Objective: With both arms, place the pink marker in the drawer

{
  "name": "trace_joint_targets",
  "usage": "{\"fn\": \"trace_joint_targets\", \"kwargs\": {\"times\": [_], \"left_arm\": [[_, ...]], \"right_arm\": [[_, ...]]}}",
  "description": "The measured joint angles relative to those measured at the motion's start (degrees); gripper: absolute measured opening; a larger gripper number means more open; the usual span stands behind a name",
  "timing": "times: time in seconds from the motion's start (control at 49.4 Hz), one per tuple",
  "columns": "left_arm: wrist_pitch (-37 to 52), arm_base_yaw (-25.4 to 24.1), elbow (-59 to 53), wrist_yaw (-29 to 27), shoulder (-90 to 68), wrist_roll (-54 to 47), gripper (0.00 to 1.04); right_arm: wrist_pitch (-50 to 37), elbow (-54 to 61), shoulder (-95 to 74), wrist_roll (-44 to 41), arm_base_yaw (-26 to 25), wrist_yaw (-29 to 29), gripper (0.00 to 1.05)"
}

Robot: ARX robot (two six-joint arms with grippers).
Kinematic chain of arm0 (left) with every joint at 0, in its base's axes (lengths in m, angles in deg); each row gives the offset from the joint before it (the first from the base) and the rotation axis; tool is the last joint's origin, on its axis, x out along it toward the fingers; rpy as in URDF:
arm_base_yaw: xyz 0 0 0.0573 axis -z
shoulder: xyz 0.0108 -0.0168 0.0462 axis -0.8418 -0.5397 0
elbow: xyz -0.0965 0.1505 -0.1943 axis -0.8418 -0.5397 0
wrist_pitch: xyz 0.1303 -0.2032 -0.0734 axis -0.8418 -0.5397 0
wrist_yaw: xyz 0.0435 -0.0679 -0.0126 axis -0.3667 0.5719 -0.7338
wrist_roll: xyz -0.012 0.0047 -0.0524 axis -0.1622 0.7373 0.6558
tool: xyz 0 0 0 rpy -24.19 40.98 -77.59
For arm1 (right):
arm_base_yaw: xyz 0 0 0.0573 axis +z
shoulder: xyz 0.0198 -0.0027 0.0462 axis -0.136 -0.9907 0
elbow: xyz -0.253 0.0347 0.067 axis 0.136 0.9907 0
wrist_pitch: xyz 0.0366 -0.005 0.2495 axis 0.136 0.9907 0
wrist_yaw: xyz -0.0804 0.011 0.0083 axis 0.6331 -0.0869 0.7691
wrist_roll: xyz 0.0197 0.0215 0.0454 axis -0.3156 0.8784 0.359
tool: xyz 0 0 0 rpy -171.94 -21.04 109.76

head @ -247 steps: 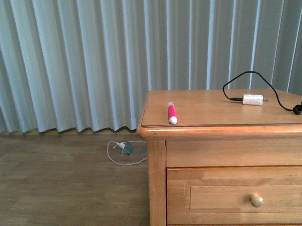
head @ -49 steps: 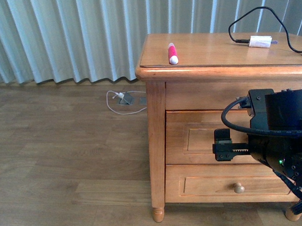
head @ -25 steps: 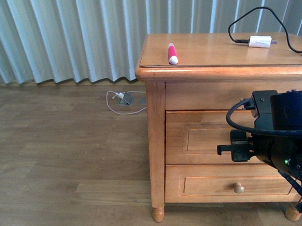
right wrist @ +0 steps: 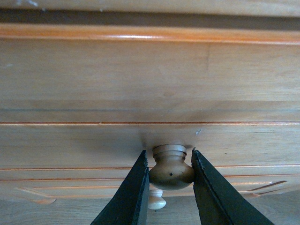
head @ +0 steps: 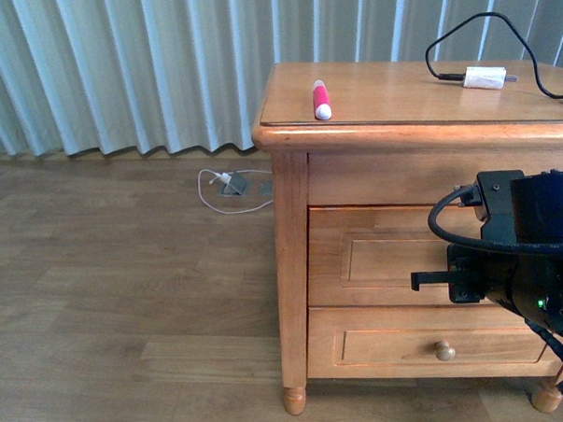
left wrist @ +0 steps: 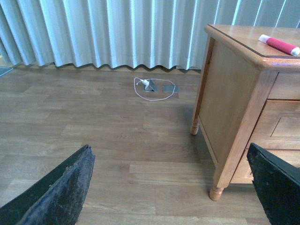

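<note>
Step in hand, by judgement: opening the drawer [head: 377,254], shut at present.

Right gripper [right wrist: 169,158]: closed on the round knob [right wrist: 171,172] of that upper front, one finger [right wrist: 131,197] against each side, apparently touching. Squared to the panel, presumably for a straight pull with no skewing. Just visible below the fingers: lower drawer knob [right wrist: 156,202], untouched. Right arm [head: 531,256] low, level with the upper drawer in the front view, hiding the knob there.

Pink marker [head: 321,99]: flat on the cabinet top [head: 398,103], near the front left corner, white end toward the front edge. Well apart from both grippers. Charger block [head: 486,77] toward the far right of the same top, no part of the task.

Left gripper [left wrist: 168,149]: wide open, empty, hanging over bare floor [left wrist: 93,122] beside the cabinet. Marker within its camera's sight. Probably parked there in readiness for the pickup after the opening.
</note>
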Motion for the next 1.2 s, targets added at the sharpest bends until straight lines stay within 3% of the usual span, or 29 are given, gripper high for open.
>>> {"fn": "trace_joint_targets", "kwargs": {"times": [0.344, 0.669, 0.993, 1.195], "left_arm": [[0.0, 0.0, 0.0, 0.0, 0.0, 0.02, 0.99], [0.0, 0.0, 0.0, 0.0, 0.0, 0.0, 0.99], [0.0, 0.0, 0.0, 0.0, 0.0, 0.0, 0.99], [0.0, 0.0, 0.0, 0.0, 0.0, 0.0, 0.99]], "right_arm": [[-4.48, 12.37, 6.47, 2.32, -0.59, -3.45, 0.21], [-14.71, 34.91, 16.92, 1.57, -3.34, -8.66, 0.21], [-15.85, 42.25, 22.32, -0.26, -3.37, -9.01, 0.21], [-10.69, 43.93, 28.96, -0.68, -4.68, -8.98, 0.52]]}}
